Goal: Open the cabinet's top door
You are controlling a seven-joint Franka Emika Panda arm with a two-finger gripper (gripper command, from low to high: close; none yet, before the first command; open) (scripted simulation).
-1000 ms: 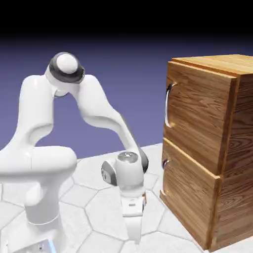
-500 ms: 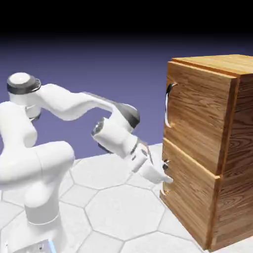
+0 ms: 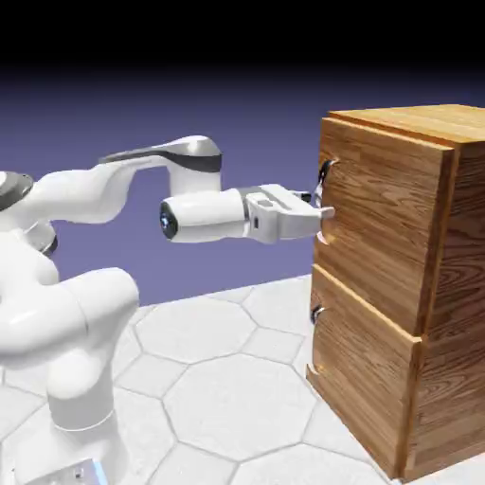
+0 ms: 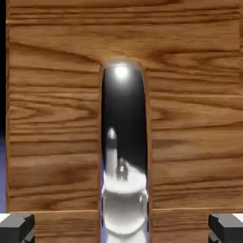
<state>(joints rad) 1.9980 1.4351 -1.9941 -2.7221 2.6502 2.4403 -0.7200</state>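
Claw [image 3: 324, 214] tips at top door [image 3: 379, 223] handle [image 4: 124, 156], grip state unclear, cabinet [image 3: 445, 284] cropped right.

Cabinet [image 3: 398, 284] on hex-tiled floor [image 3: 218, 379]

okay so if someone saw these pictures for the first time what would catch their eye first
The white arm stretched level across the exterior view, its gripper at the top door's silver handle. Then the tall wooden cabinet on the right. In the hand view, the shiny handle fills the middle, mirroring the arm.
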